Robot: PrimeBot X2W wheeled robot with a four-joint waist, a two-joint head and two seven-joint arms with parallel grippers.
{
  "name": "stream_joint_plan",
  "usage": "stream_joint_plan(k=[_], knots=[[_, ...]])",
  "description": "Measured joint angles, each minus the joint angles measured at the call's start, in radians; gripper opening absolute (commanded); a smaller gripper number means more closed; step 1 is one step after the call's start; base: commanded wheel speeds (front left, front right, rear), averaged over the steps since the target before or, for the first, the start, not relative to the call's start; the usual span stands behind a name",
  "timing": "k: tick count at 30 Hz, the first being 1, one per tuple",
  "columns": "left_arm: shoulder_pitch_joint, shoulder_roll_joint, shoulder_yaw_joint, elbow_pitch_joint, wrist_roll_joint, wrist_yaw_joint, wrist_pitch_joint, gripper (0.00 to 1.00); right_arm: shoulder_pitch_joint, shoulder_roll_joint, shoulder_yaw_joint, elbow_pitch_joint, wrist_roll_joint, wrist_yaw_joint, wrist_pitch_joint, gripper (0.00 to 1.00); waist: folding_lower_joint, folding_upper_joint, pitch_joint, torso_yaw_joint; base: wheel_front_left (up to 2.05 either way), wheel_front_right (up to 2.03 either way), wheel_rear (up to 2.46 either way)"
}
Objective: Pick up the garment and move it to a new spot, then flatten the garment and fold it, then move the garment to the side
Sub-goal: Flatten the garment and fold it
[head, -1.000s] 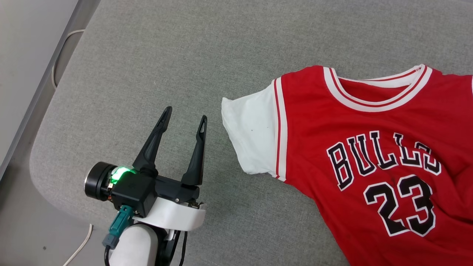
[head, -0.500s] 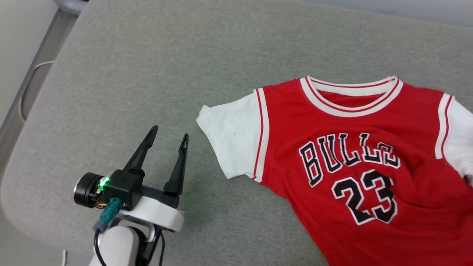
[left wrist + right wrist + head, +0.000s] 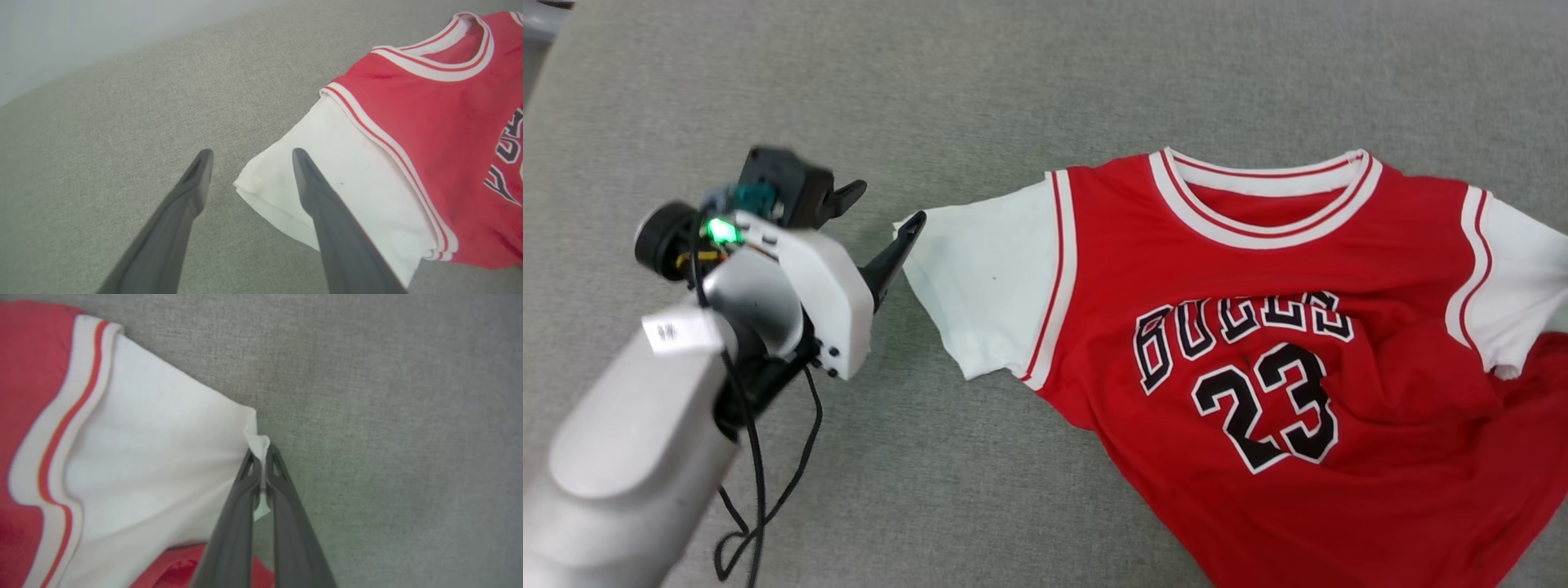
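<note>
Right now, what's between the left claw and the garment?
Nothing. In the left wrist view the open left claw straddles a white sleeve corner of the garment; elsewhere bare grey cushion.

Grey cushion (image 3: 1045, 73) lies open above the garment (image 3: 1405, 269).

Hem of the garment (image 3: 1258, 269) beyond head view's lower edge.

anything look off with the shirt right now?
Not flat: the garment lies askew on the grey padded surface, a crease squashes its lettering, and red cloth bunches below the sleeve on the robot's right. A small dark speck marks the other sleeve. No tear visible.
</note>
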Motion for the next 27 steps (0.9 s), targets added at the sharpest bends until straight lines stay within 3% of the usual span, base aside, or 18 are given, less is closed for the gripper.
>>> stream_joint_plan(k=[5,10,14,27], knots=[[-0.136,0.074,-0.076,0.07,-0.155,0.0,0.224,1.0,-0.05,0.011,0.031,0.009,-0.002,0.0,-0.014,0.0,0.0,0.0,0.032,-0.027,0.0,0.0,0.0],[-0.209,0.1,-0.132,0.124,-0.244,0.0,0.349,1.0,-0.084,0.021,0.063,0.019,-0.001,0.0,-0.03,0.0,0.0,0.0,0.054,-0.049,0.0,0.0,0.0],[-0.239,0.1,-0.166,0.147,-0.303,0.0,0.389,1.0,-0.103,0.023,0.083,0.028,0.008,0.0,-0.04,0.0,0.0,0.0,0.067,-0.059,0.0,0.0,0.0],[-0.313,0.092,-0.274,0.256,-0.348,0.0,0.4,1.0,-0.142,0.002,0.118,0.051,0.034,0.0,-0.063,0.0,-0.0002,0.0,0.109,-0.071,0.0,0.0,0.0]])
